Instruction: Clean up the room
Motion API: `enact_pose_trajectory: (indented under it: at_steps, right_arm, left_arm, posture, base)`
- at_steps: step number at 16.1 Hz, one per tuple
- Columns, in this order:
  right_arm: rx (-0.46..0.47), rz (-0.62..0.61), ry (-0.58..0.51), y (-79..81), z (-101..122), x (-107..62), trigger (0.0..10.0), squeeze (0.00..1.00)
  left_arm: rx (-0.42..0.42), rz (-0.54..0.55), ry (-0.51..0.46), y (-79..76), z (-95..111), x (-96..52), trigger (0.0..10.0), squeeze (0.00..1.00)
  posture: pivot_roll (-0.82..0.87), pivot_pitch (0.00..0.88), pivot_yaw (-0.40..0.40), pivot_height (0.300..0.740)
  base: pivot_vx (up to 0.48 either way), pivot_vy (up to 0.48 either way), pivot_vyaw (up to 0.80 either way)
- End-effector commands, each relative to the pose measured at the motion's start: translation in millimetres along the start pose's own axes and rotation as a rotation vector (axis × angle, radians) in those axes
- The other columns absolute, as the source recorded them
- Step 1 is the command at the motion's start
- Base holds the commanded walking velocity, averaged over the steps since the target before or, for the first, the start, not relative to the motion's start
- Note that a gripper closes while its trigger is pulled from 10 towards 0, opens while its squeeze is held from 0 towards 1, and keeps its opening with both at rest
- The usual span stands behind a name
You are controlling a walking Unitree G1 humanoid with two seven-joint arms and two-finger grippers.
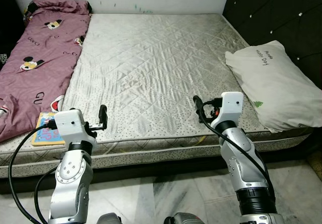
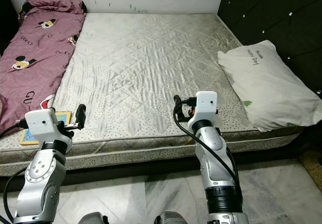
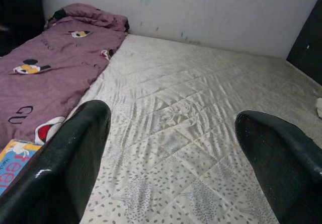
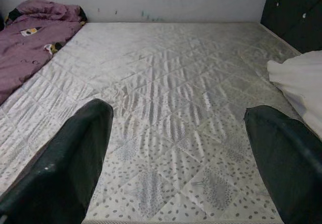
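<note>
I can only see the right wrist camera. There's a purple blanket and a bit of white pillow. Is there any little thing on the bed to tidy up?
Observer: Yes, a colourful book lies at the bed's near edge, right by the purple blanket.
Operator: Is my other hand close to it?
Observer: The left end effector is open, to the book's right, over the mattress edge.
Operator: Is anything on the pillow?
Observer: The pillow has dark writing on it.
</note>
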State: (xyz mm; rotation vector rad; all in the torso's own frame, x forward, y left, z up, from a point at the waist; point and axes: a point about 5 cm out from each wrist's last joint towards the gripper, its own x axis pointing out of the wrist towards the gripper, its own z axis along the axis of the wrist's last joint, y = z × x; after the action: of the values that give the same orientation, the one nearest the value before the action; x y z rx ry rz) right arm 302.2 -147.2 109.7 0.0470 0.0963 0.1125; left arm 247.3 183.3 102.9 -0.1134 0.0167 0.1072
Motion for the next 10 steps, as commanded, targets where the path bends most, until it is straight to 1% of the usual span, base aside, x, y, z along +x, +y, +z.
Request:
enact_pose_trajectory:
  at_steps: [1, 10]
  right_arm:
    - [-0.011, 0.01, -0.019, 1.2, 7.2, 2.3, 10.0, 0.0]
    - [-0.009, 0.011, -0.019, 2.1, 6.9, 3.9, 10.0, 0.0]
  left_arm:
    - [-0.001, -0.018, -0.015, -1.9, 5.2, -0.9, 10.0, 0.0]
    - [0.006, -0.024, -0.015, -1.4, 5.5, 0.2, 10.0, 0.0]
  posture:
    - [-0.08, 0.0, -0.062, 0.74]
    - [-0.08, 0.0, -0.062, 0.74]
  base:
    - [0.266, 0.0, 0.0]
    - [0.281, 0.0, 0.0]
